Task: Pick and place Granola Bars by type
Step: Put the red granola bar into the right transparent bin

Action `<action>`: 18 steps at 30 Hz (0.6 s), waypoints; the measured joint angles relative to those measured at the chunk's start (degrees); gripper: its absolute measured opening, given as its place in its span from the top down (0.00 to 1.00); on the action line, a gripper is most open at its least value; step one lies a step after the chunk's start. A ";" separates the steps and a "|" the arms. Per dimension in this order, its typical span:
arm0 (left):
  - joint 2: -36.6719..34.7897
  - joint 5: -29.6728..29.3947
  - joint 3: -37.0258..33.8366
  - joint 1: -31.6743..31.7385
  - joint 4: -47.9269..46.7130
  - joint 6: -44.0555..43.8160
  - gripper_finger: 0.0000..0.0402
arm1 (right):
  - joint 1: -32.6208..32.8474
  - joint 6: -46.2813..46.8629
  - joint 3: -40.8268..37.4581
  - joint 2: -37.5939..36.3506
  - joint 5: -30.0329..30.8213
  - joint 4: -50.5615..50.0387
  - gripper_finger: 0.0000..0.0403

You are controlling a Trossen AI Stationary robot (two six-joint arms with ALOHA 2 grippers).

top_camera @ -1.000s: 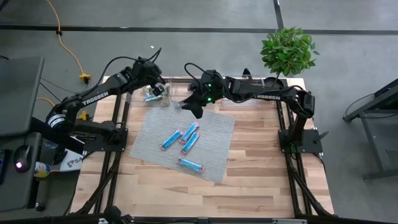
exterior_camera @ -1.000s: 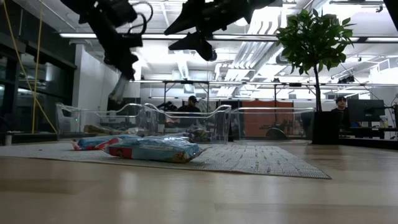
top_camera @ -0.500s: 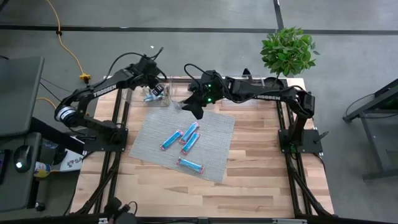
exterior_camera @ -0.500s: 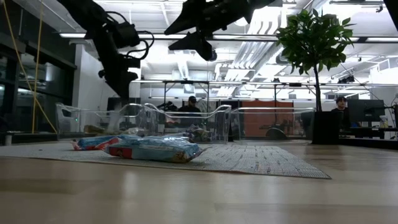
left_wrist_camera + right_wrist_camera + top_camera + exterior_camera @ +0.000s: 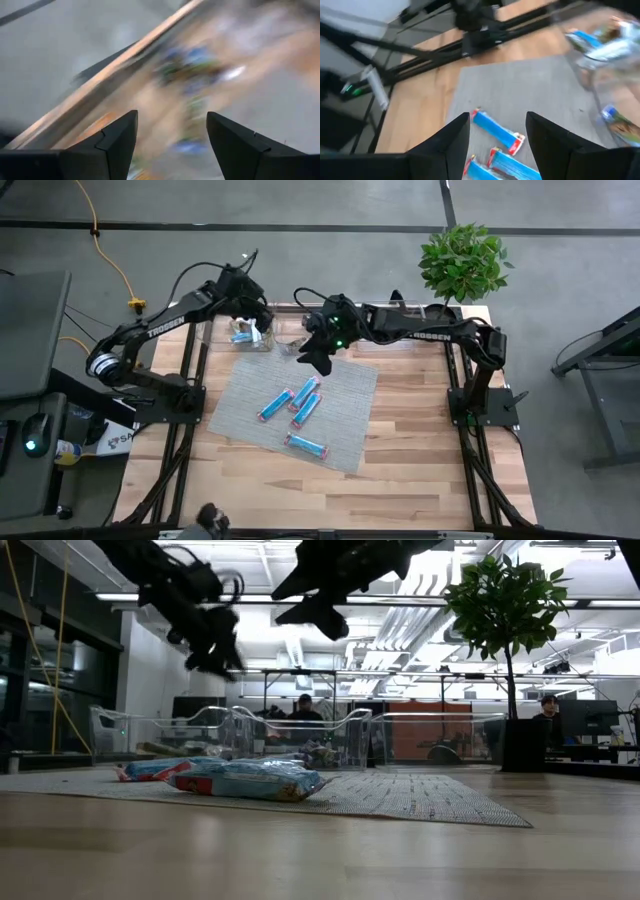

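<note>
Several bright blue Granola Bars with pink ends [image 5: 290, 402] lie flat on a grey mat [image 5: 340, 385]; the right wrist view shows three of them [image 5: 497, 131]. More bars [image 5: 243, 335] lie in a clear bin [image 5: 228, 330] at the table's far left. My left gripper [image 5: 252, 320] hangs open above that bin, nothing between its fingers [image 5: 172, 145]. My right gripper [image 5: 313, 358] hovers open over the mat's far edge, high above the bars [image 5: 497, 145].
Clear bins [image 5: 300, 735] stand in a row along the table's far edge, one with wrapped bars [image 5: 612, 45]. A potted plant [image 5: 462, 260] stands at the far right corner. People sit in the room beyond the table [image 5: 308, 708]. Bare wood lies near the front edge [image 5: 330, 490].
My left gripper has opened over the far-left bin and lowered a little. The pale thing that hung below its fingers a second ago is no longer there. My right gripper has stayed over the mat's far edge.
</note>
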 joint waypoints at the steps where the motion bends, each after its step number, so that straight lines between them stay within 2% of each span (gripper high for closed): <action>1: -0.85 4.27 0.00 0.00 1.73 -0.19 0.42 | 0.08 -1.68 0.00 0.00 -1.49 -0.03 0.56; 4: -3.95 11.64 0.00 0.00 6.47 -2.47 0.42 | 0.72 -6.24 0.00 0.00 -3.72 -1.45 0.56; 9: -9.84 13.36 0.00 3.11 7.75 -3.43 0.42 | 2.11 -14.94 0.05 0.02 -3.23 -7.36 0.56; 13: -11.75 20.65 0.00 6.69 7.13 -5.59 0.42 | 4.20 -27.03 0.05 0.30 2.45 -14.70 0.56; 18: -12.32 26.66 0.00 7.10 6.76 -7.01 0.42 | 6.51 -33.79 0.04 0.34 8.14 -16.95 0.56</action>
